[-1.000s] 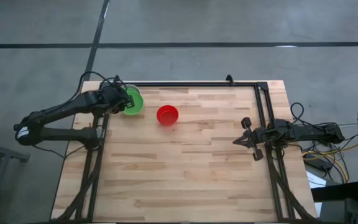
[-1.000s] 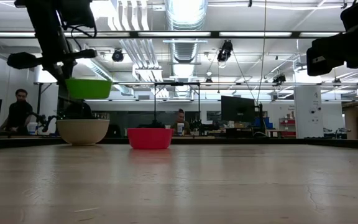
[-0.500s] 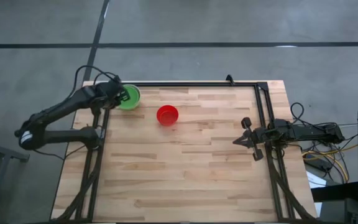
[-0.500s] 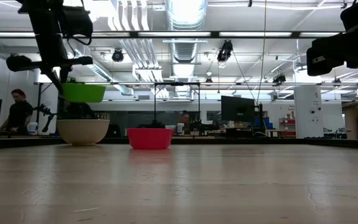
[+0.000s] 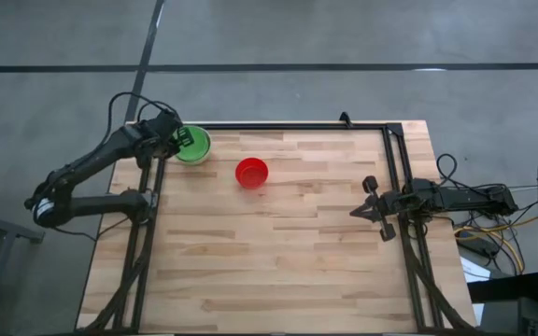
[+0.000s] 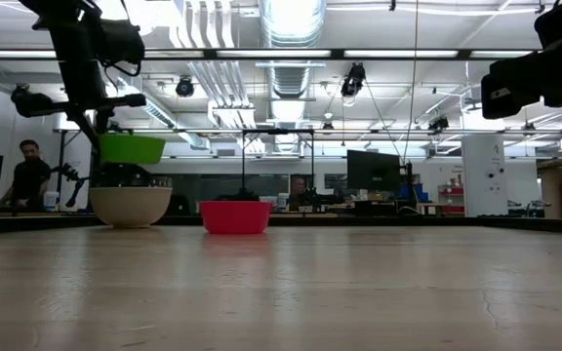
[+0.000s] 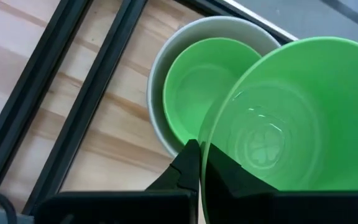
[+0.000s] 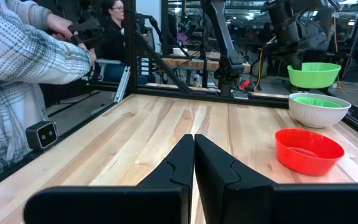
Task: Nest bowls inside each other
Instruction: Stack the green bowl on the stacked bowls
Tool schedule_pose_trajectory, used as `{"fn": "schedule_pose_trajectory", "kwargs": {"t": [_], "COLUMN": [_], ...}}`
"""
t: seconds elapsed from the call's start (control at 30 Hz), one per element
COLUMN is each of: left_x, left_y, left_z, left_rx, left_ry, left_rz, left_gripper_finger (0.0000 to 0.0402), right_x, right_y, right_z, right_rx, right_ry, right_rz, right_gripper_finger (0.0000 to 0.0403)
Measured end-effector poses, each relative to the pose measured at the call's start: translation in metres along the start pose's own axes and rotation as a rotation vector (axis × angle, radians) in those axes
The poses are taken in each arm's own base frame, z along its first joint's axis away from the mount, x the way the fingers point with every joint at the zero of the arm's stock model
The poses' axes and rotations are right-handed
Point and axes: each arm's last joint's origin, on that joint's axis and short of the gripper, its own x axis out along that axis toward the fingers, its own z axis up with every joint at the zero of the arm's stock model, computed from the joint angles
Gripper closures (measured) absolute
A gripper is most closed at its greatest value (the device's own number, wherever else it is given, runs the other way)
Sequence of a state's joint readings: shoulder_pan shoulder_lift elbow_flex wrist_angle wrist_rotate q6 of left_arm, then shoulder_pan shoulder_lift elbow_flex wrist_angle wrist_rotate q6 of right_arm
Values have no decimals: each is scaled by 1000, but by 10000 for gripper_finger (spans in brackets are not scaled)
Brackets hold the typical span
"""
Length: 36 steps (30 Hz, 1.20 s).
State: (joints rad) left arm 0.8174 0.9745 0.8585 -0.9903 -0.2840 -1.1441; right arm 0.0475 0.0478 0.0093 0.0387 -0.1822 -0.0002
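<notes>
My left gripper (image 5: 177, 140) is over the table's far left corner, shut on a bright green bowl (image 6: 132, 148). Below that bowl a grey-white bowl (image 6: 130, 206) stands on its base on the table, with another green bowl (image 7: 194, 93) sitting inside it. A red bowl (image 5: 251, 173) stands upright on the wood just to the right of them. At the right edge my right gripper (image 8: 193, 152) waits shut and touches nothing. My left gripper (image 7: 199, 154) pinches the held green bowl's rim (image 7: 207, 133), one finger inside the bowl and one outside. The fingers slant down at it from the table's left side. The bowl hangs nearly upright, mouth up, clear above the grey-white bowl.
Black frame rails (image 5: 288, 127) run along the table's far, left and right edges. Bare wood (image 5: 269, 261) stretches across the middle and near side. A person's checked sleeve (image 8: 23, 68) shows beside the table in the right wrist view.
My left gripper has carried the green bowl toward the table's far left corner and a little down. The bowl now hangs over the grey-white bowl, still clear of it. The grip has not changed.
</notes>
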Motion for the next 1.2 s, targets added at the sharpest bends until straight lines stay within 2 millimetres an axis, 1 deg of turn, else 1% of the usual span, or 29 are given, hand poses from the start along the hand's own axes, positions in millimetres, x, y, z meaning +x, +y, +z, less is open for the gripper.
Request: {"fn": "schedule_pose_trajectory", "kwargs": {"t": [0.27,0.57,0.9,1.2], "left_x": [1,10,30,56], "left_y": [1,10,15,7], "left_z": [5,12,17,22], "left_rx": [-11,-18,-12,13], "left_ry": [-12,20,60,131], "left_rz": [-3,26,-43,-28], "left_gripper_finger": [394,394,394,394], "right_x": [0,0,0,0], "right_y": [0,0,0,0], "right_z": [0,0,0,0], "right_rx": [0,0,0,0], "right_ry": [0,-1,-1,0], "right_rz": [0,0,0,0], "right_gripper_finger": [394,394,394,394]}}
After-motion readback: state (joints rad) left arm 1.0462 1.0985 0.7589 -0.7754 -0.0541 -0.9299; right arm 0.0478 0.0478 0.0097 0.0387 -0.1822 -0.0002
